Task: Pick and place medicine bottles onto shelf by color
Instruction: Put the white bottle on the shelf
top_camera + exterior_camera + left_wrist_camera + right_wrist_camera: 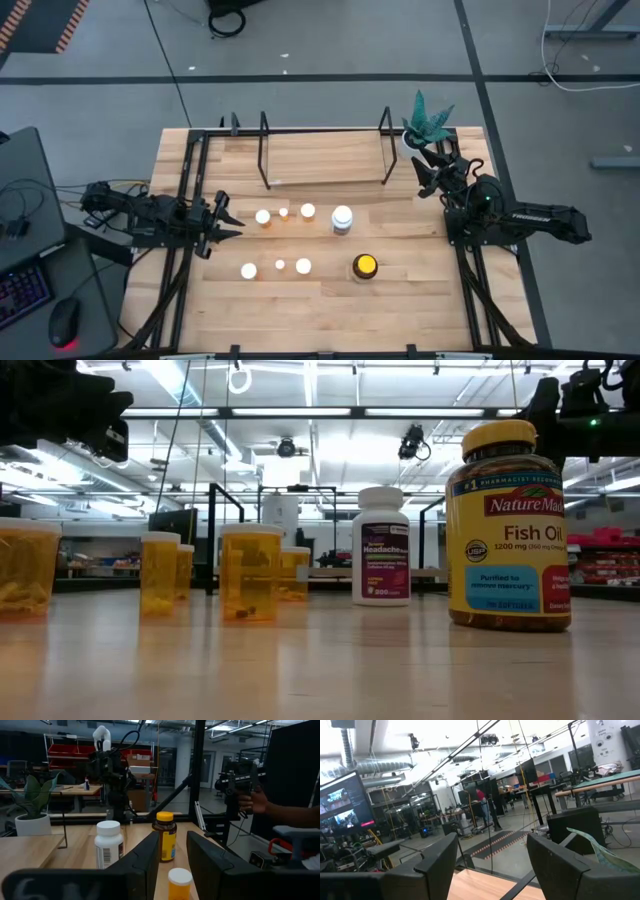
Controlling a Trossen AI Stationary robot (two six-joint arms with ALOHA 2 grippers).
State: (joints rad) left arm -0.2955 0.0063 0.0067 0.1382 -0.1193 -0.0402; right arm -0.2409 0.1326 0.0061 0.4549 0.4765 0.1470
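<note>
Eight medicine bottles (307, 211) stand unsorted on the counter; wire-framed wooden shelf (325, 158) bare; left claw (226, 220) slightly open and empty, right claw (428, 172) open.

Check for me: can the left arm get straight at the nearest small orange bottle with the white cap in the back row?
Probably yes. The left gripper sits just beside that small orange bottle with the white cap, with bare wooden tabletop between them. Its jaws look nearly shut, so they would need opening first.
</note>
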